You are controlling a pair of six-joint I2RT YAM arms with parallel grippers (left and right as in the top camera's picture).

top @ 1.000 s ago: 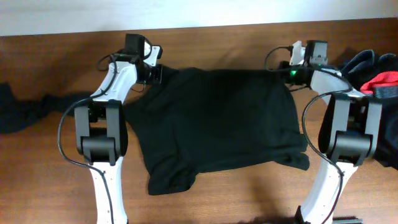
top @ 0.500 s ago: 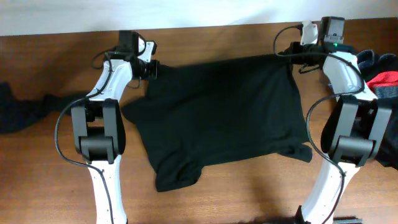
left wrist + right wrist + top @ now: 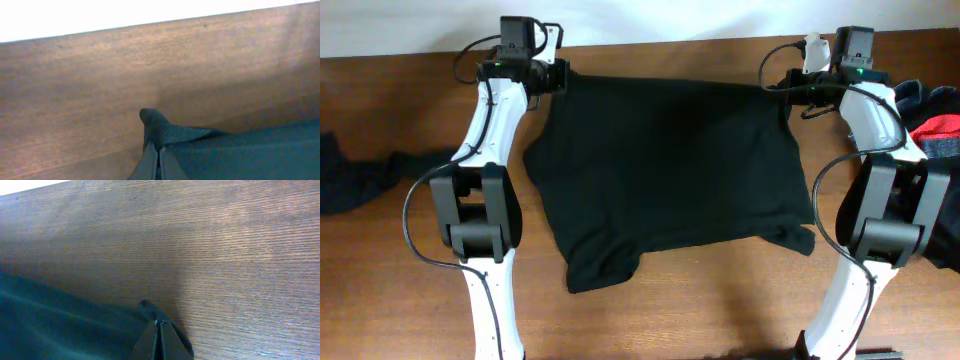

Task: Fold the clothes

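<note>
Folding has hardly begun. The black top (image 3: 670, 170) lies spread over the middle of the tabletop (image 3: 720, 300), unfolded, its near-left part still rumpled. The left end effector (image 3: 558, 78) and the right end effector (image 3: 788, 88) each pinch one far corner of it, close to the tabletop's far edge. A dark heap (image 3: 350, 170) at the left edge and a red and grey heap (image 3: 932, 128) at the right edge wait untouched. Since a second ago both arms have reached farther back, the left one last. They have drawn the top's far edge straight and taut.
</note>
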